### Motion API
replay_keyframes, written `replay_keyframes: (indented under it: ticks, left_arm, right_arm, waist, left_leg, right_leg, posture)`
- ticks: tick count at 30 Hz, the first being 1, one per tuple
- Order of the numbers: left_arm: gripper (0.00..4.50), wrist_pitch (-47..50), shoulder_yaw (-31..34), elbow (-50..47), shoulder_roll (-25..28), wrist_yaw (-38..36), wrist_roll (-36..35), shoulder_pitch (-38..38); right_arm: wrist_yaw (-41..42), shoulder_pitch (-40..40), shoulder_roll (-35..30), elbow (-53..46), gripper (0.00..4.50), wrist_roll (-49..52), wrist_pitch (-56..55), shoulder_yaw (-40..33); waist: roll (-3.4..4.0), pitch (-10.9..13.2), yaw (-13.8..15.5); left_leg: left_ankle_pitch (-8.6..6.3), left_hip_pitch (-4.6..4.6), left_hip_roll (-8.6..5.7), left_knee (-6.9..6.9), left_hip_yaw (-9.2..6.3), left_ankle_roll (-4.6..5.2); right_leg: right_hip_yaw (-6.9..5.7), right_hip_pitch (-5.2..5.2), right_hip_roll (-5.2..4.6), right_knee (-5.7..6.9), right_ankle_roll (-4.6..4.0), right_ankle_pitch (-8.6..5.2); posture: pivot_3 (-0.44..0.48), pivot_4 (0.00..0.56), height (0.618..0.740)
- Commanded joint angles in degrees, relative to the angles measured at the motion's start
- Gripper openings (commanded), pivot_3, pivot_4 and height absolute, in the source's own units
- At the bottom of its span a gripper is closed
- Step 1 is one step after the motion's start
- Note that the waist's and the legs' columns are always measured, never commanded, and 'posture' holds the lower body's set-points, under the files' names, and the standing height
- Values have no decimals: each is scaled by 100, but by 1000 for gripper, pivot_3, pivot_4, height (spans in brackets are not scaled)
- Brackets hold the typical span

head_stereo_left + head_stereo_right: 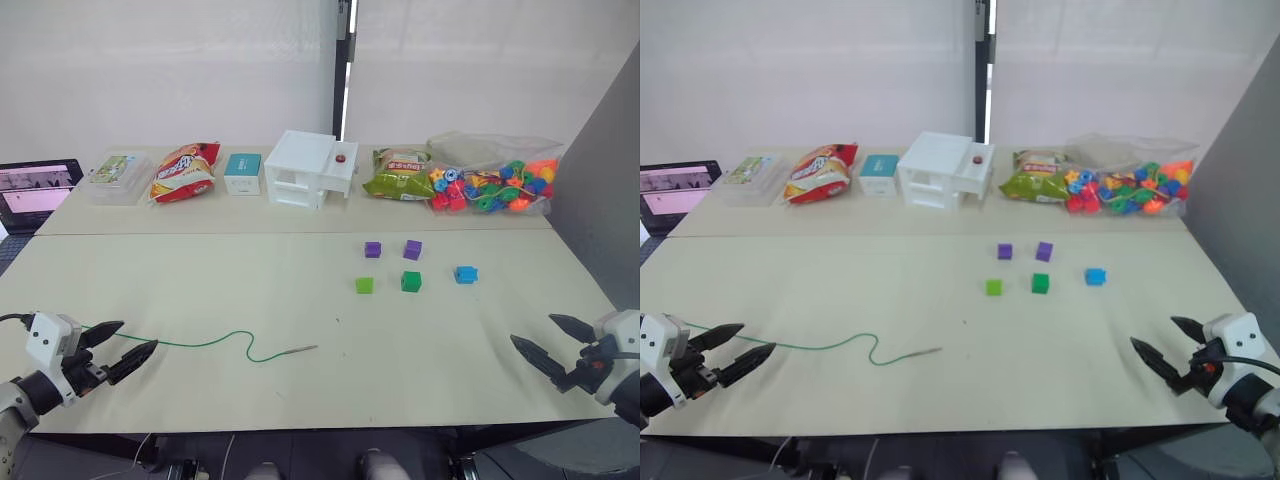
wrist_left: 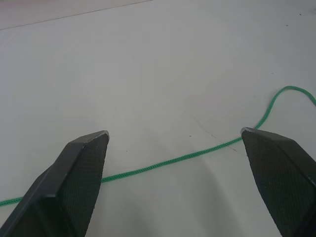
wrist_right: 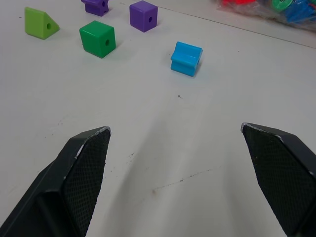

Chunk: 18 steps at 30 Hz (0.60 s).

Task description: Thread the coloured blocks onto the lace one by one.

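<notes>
The thin green lace (image 1: 210, 344) with its grey tip is lying lower left on the pale bench (image 1: 250, 290), passing between the fingers of the open left hand (image 1: 118, 348). Five small coloured plastic blocks (image 1: 411, 281) are sitting centre-right; the right hand (image 1: 546, 347), lower right, is gaping empty.

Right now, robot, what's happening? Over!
Left gripper and right gripper open, empty. Lace flat on table, passing between left gripper's fingers. Five blocks loose, unthreaded. Nothing in the way.
</notes>
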Motion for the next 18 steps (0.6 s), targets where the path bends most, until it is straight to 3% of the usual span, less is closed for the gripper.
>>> replay_keyframes:
  ticks: [1, 10, 12, 18]
  left_arm:
    - [4500, -81, -4, -74, 16, -27, 2, -57]
    - [4500, 779, -1282, -1834, -107, -49, -357, -285]
    - [4500, 1266, -1672, -2311, 31, -34, -477, -441]
    - [4500, 2594, -3478, -3182, 705, 146, 104, -1544]
  right_arm:
    - [36, -68, 40, -59, 4467, 60, -134, -40]
    - [622, -844, -36, -257, 4467, 331, 107, 696]
    - [757, -1002, -114, -299, 4467, 322, 171, 917]
    - [1026, -1313, -359, -707, 4467, 425, 642, 1452]
  waist:
    - [0, 0, 0]
    - [1, -1, 1]
    - [1, -1, 1]
    - [4, 0, 22]
  left_leg:
    - [0, 0, 0, 0, 0, 0]
    - [0, 4, 0, 1, -1, 0]
    - [0, 4, 0, 1, -3, 0]
    - [0, 4, -5, 4, -6, 0]
  right_leg:
    - [0, 0, 0, 0, 0, 0]
    - [1, 4, -1, 5, 0, 1]
    - [1, 2, -1, 11, 0, 1]
    - [1, 5, 0, 11, 0, 1]
  posture:
    - [0, 150, 740]
    - [0, 150, 740]
    - [0, 150, 740]
    - [0, 150, 740]
